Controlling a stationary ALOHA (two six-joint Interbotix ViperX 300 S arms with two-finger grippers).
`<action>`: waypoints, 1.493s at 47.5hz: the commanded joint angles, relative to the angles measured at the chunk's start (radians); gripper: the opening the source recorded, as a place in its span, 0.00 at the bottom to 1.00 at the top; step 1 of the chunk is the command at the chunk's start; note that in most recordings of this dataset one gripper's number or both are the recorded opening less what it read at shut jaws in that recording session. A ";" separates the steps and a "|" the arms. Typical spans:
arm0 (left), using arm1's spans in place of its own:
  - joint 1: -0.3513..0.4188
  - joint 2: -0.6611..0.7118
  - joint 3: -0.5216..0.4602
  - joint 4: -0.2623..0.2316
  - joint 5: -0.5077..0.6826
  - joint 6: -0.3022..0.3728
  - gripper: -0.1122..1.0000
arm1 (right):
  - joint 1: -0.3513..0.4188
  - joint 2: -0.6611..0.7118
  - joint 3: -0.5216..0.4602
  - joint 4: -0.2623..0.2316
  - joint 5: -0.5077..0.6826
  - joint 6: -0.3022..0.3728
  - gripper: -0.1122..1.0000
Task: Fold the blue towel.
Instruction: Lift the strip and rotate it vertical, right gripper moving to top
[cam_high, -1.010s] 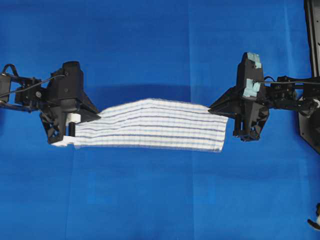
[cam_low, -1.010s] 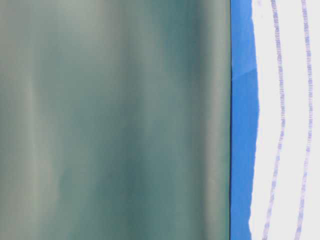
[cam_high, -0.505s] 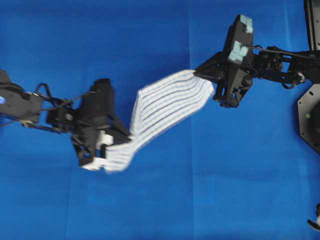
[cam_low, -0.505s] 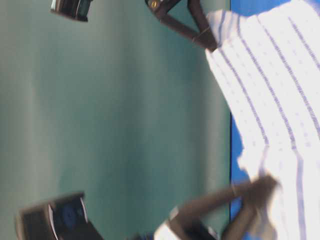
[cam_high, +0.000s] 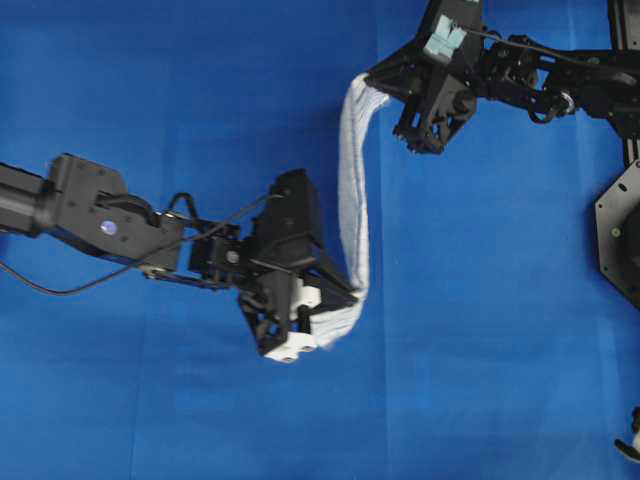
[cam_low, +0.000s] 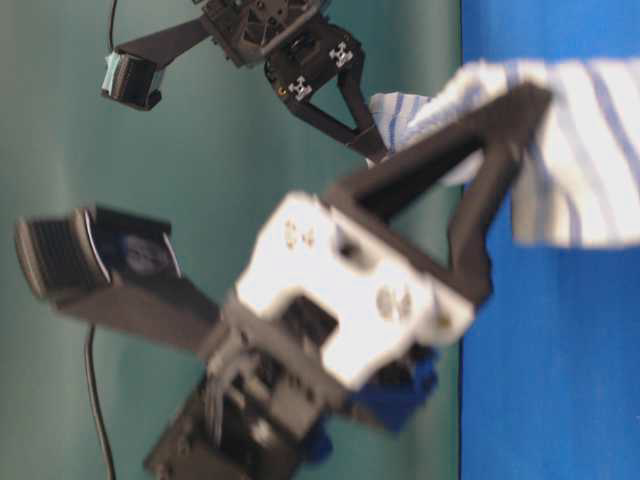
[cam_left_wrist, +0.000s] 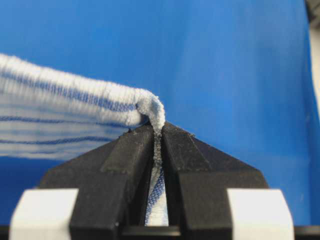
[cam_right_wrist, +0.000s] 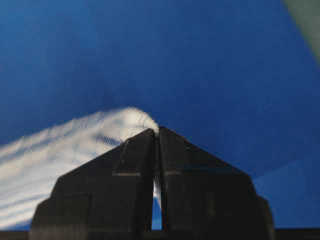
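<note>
Between both jaws, woven blue towel hangs ropelike.

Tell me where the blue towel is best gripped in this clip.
At its two ends, as now: the blue towel hangs as a narrow band between both end effectors, each pinching the bunched end edge-on, from the left and the right.

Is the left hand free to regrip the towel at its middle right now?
Probably not. The left hand is shut on one end of the towel, the right hand on the other, stretching it between them; the left would have to let go first.
</note>
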 joint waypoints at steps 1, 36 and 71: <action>0.000 0.008 -0.064 -0.002 -0.025 -0.002 0.13 | -0.018 -0.008 -0.029 -0.012 -0.008 -0.002 0.14; -0.008 0.072 -0.018 -0.160 -0.170 -0.038 0.13 | -0.046 0.153 -0.184 -0.066 0.063 -0.005 0.14; -0.137 -0.020 0.235 -0.351 -0.301 -0.161 0.13 | -0.035 0.337 -0.354 -0.075 0.087 -0.011 0.14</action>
